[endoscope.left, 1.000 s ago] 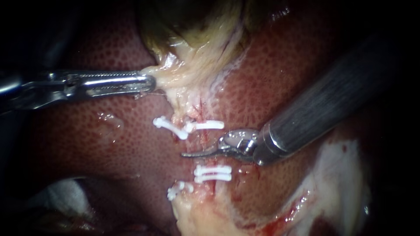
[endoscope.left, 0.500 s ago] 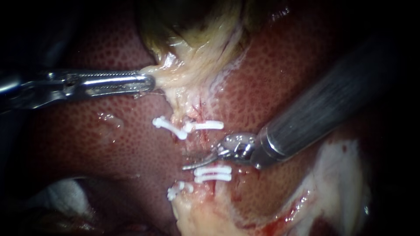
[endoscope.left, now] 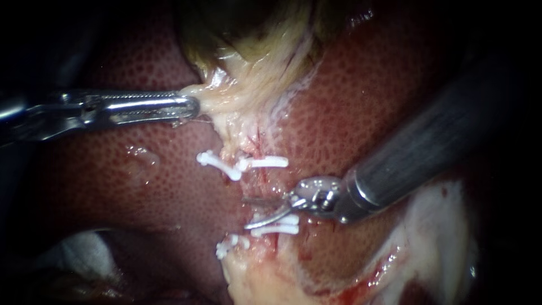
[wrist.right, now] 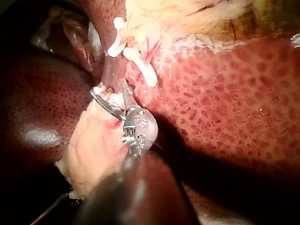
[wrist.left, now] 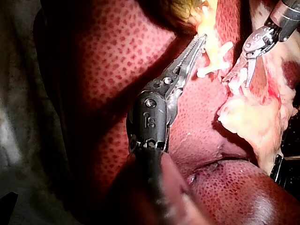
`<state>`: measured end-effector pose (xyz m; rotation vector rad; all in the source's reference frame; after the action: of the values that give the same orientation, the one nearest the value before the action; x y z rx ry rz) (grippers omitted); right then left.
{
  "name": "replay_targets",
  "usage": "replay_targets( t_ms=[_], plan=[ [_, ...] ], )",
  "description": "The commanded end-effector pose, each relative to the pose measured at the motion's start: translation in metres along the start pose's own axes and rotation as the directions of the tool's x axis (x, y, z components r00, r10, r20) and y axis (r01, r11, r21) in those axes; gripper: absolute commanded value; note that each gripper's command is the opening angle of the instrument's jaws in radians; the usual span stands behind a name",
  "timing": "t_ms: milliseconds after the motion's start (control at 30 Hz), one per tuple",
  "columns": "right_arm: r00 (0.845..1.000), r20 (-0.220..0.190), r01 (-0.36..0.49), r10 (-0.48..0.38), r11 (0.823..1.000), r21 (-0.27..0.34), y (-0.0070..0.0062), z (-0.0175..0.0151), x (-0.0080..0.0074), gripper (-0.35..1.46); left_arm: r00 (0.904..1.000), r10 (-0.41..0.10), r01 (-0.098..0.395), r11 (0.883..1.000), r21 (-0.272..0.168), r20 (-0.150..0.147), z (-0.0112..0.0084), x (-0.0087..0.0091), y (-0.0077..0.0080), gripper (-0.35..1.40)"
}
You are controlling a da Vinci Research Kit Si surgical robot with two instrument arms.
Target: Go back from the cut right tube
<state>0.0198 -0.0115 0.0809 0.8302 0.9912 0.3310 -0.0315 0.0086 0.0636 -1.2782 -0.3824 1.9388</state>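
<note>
right instrument's pincer (endoscope.left: 247, 212) is now gaping open, gripping nothing; it is sliding back rightward off the cut right tube (endoscope.left: 264, 186), lying between white clips (endoscope.left: 265, 162) | retreat is getting underway | left instrument's pincer (endoscope.left: 189, 107) is clamping pale tissue (endoscope.left: 226, 96) | counting: two instruments; six clips

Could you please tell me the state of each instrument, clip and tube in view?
Left instrument: shut on gallbladder tissue.
Right instrument: blades open, holding nothing.
Upper clips: closed.
Lower clips: closed.
Tube between the clips: hard to tell whether it is cut through.
</note>
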Motion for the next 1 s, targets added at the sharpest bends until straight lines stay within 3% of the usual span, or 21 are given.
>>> replay_targets(
  t_ms=[33, 167, 367, 500, 733, 1000],
  plan=[
    [1.0, -0.005, 0.019, -0.019, 1.0, -0.023, -0.0001, -0.0007, 0.0, 1.31, 1.0, 0.0, 0.0, 1.0, 0.0, 0.0, 0.0, 0.0, -0.0001, -0.35],
    [0.994, -0.011, 0.102, -0.105, 0.986, -0.134, -0.0006, -0.0047, 0.0006, 1.43, 1.0, 0.0, 0.0, 1.0, -0.001, 0.0, 0.0, -0.0001, -0.0001, -0.35],
    [0.985, 0.004, 0.172, -0.175, 0.964, -0.205, -0.0012, -0.01, 0.0019, 1.43, 1.0, 0.0, 0.0, 1.0, -0.001, 0.0, -0.0001, -0.0001, -0.0002, -0.35],
    [0.978, -0.018, 0.198, -0.208, 0.951, -0.239, -0.0016, -0.0128, 0.0031, 1.43, 1.0, 0.001, -0.001, 1.0, -0.001, 0.0, 0.0, -0.0001, -0.0003, -0.35],
    [0.971, -0.035, 0.218, -0.237, 0.934, -0.285, -0.0021, -0.015, 0.0048, 1.43, 1.0, 0.001, -0.001, 1.0, -0.001, 0.0, 0.0001, -0.0002, -0.0004, -0.35],
    [0.97, -0.035, 0.222, -0.241, 0.934, -0.281, -0.0023, -0.0151, 0.005, 1.43, 0.9998, 0.014, -0.014, 1.0, 0.009, 0.012, 0.0014, -0.0014, -0.0004, -0.35]
  ],
)
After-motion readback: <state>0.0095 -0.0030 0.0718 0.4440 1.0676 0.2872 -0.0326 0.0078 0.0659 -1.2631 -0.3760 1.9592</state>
